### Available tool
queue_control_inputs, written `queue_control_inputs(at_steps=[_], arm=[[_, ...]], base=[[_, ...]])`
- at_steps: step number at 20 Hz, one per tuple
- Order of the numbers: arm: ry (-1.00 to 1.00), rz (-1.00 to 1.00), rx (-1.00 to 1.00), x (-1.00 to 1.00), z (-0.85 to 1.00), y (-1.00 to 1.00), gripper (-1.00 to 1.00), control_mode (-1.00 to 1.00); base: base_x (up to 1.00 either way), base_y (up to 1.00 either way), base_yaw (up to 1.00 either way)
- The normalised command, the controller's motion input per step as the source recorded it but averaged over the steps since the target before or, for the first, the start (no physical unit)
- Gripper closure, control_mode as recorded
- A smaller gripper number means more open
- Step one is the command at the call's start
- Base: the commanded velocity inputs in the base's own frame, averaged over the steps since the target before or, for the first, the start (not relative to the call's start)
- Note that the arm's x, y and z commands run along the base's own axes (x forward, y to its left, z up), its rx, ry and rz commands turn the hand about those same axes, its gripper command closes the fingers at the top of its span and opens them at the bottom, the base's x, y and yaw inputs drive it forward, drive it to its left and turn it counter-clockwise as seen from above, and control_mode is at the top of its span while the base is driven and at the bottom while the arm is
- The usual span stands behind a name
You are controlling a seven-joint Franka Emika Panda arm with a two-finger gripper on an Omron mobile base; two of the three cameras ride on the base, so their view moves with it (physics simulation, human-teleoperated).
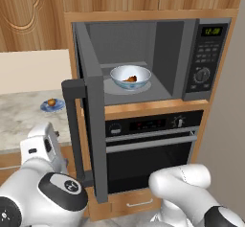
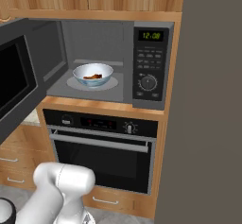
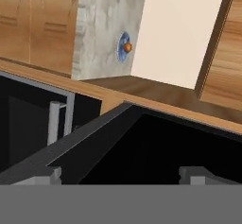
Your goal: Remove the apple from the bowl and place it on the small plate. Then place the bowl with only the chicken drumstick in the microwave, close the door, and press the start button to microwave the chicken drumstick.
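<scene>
The bowl [image 1: 117,77] [image 2: 107,78] stands inside the open microwave [image 1: 165,53] [image 2: 106,34], with the chicken drumstick [image 1: 130,79] [image 2: 93,77] lying in it. The apple [image 1: 50,102] [image 3: 128,47] rests on the small plate [image 1: 58,107] [image 3: 123,39] on the counter to the left. The door [image 1: 94,125] [image 2: 14,83] [image 3: 142,147] is swung wide open, its bar handle [image 1: 72,125] facing left. My gripper [image 3: 118,176] is open and holds nothing. It looks past the door's dark outer face from close by, low and to the left of the handle.
An oven [image 1: 149,147] [image 2: 101,147] with a horizontal bar handle sits under the microwave. The control panel [image 1: 206,58] [image 2: 149,62] with green display and dial is at the microwave's right. A marble counter [image 1: 19,118] runs to the left, and a grey wall [image 2: 208,124] rises at the right.
</scene>
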Motion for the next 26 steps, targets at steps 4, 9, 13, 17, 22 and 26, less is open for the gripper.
queue_control_inputs(at_steps=[4, 9, 13, 17, 22, 26], arm=[[-0.02, -0.15, 0.04, -0.07, 0.0, -0.78, -1.0, -1.0], [-0.07, -0.17, 0.05, -0.18, 0.0, -0.81, -1.0, -1.0], [-0.06, -0.18, 0.05, -0.13, 0.14, -0.77, -1.0, -1.0], [-0.06, -0.18, 0.03, -0.01, 0.26, -0.72, -1.0, -1.0], [-0.04, -0.15, 0.01, 0.0, 0.32, -0.63, -1.0, -1.0], [-0.04, -0.13, 0.02, 0.0, 0.24, -0.69, -1.0, -1.0]], base=[[0.0, 0.0, 0.0], [0.0, 0.0, 0.0], [0.0, 0.0, 0.0], [0.0, 0.0, 0.0], [0.0, 0.0, 0.0], [0.0, 0.0, 0.0]])
